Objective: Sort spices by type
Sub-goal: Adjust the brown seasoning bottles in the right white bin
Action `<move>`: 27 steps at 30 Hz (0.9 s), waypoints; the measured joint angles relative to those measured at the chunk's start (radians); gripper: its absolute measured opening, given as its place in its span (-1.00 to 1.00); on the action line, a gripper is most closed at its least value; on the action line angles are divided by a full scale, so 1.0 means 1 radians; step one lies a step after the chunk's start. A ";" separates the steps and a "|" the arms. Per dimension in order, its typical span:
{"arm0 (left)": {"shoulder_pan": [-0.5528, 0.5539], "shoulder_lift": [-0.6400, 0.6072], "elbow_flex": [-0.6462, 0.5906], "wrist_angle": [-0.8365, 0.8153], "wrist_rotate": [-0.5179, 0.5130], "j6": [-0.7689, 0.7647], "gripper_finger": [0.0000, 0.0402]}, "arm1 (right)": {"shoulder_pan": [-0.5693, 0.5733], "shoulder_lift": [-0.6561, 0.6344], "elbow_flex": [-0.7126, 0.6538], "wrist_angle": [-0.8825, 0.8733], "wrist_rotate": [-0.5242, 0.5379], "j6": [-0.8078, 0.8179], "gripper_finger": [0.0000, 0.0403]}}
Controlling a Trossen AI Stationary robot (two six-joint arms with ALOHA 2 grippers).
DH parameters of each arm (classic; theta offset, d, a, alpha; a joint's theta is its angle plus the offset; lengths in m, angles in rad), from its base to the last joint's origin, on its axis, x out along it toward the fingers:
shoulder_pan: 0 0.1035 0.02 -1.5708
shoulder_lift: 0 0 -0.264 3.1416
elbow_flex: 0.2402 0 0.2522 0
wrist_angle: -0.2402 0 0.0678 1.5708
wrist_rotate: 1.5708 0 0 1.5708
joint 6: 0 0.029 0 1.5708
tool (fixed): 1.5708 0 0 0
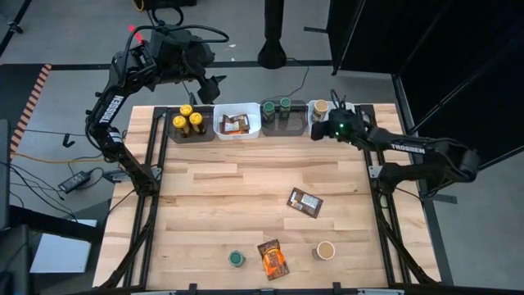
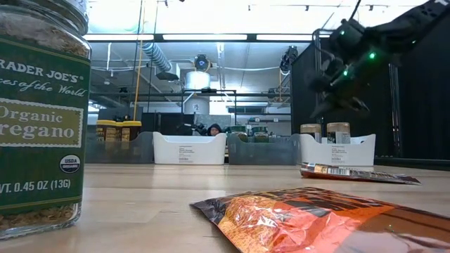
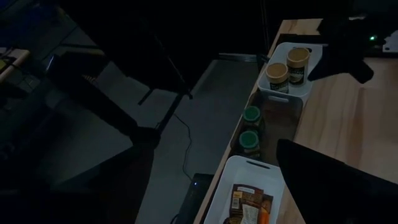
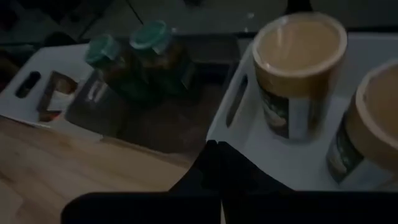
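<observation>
The right end effector (image 1: 330, 129) hangs with its fingers closed on nothing, just at the near edge of the far-right white bin (image 1: 312, 131); in its wrist view the two dark fingers (image 4: 214, 165) meet in front of that bin's wall. Inside stand two tan-lidded jars (image 4: 300, 74), round, with tan caps and dark labels. Next bin over is dark (image 1: 281, 124) and holds two green-lidded jars (image 1: 276, 106), squat glass with dark contents. Beside it a white bin (image 1: 237, 129) holds flat brown and orange packets (image 1: 237, 124), and the leftmost dark bin (image 1: 190, 133) holds three yellow-lidded jars (image 1: 188, 120). All four bins sit in a row along the far edge of the wooden surface (image 1: 213, 197). The left end effector (image 1: 210, 88) is raised beyond that far edge, above the gap between the yellow-jar bin and the packet bin, fingers spread wide and empty. Four spices lie loose on the surface: a brown packet (image 1: 304, 202) with a white label right of centre, and near the front edge a green-lidded jar (image 1: 237, 259), an orange packet (image 1: 273, 259) and a tan-lidded jar (image 1: 326, 250). In the low view the green jar reads Organic Oregano on a green label, with the shiny orange packet crumpled beside it.
</observation>
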 joint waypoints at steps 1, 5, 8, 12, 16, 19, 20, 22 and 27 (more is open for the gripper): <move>0.000 0.000 0.000 0.000 0.000 0.000 0.72 | -0.007 0.009 -0.002 -0.003 -0.009 0.005 -1.00; 0.005 0.000 0.000 0.000 0.000 0.000 0.72 | -0.039 0.057 -0.004 0.013 -0.028 -0.011 -1.00; 0.006 0.000 0.000 0.000 0.000 0.000 0.72 | -0.073 0.101 -0.004 0.069 -0.052 -0.015 -1.00; 0.006 0.000 0.000 0.000 0.000 0.000 0.72 | -0.109 0.172 -0.005 0.142 -0.077 -0.015 -1.00; 0.005 0.000 0.000 -0.001 0.000 0.000 0.72 | -0.135 0.219 -0.005 0.190 -0.076 -0.017 -1.00; 0.006 0.000 0.000 -0.001 0.000 0.000 0.72 | -0.162 0.234 -0.004 0.198 -0.076 -0.024 -1.00; 0.005 0.000 0.000 -0.002 0.000 0.000 0.72 | -0.171 0.235 -0.004 0.195 -0.076 -0.029 -1.00; 0.005 0.000 0.000 -0.002 0.000 0.000 0.72 | -0.186 0.232 -0.004 0.201 -0.076 -0.040 -1.00; 0.006 0.000 0.000 -0.002 0.000 0.000 0.72 | -0.220 0.223 -0.004 0.218 -0.076 -0.088 -1.00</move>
